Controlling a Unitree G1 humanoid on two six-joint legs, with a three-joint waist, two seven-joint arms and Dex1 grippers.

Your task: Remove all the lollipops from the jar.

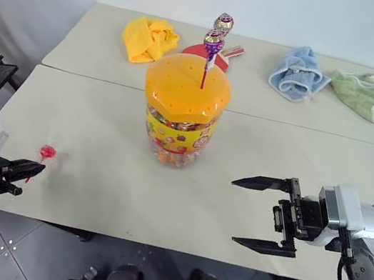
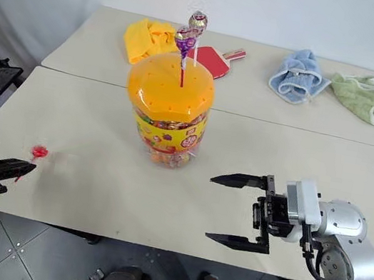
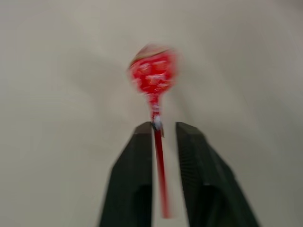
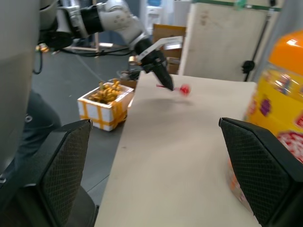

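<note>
Red lollipop (image 3: pixel 152 75) sits at the near left edge of the tabletop (image 1: pixel 241 164), stick lying in the gap between the left gripper (image 1: pixel 31 169) jaws. Jaws look slightly parted around the stick, one pad maybe touching it, so reads as a release at the drop-off spot; cannot tell for sure whether it is let go or lightly pinched. Left arm is low and out to the robot's left, gripper angled down toward the tabletop edge, well apart from the jar (image 1: pixel 183 110). Jar stands upright mid-tabletop, orange lid on, two lollipops poking up from the lid holes: purple lollipop (image 1: pixel 213 43) on a red stick and pinkish-gold lollipop (image 1: pixel 224 22) just behind it on a white stick. So one out, two left to pull by my read. Right gripper (image 1: pixel 266 215) hangs over the near right side of the tabletop, pointing sideways toward the jar, jaws spread wide and holding nothing, already moving, likely toward the next pull. Behind the jar: yellow cloth (image 1: pixel 149 38), red paddle (image 1: pixel 219 57), blue cloth (image 1: pixel 298 74), green cloth (image 1: pixel 363 94).
</note>
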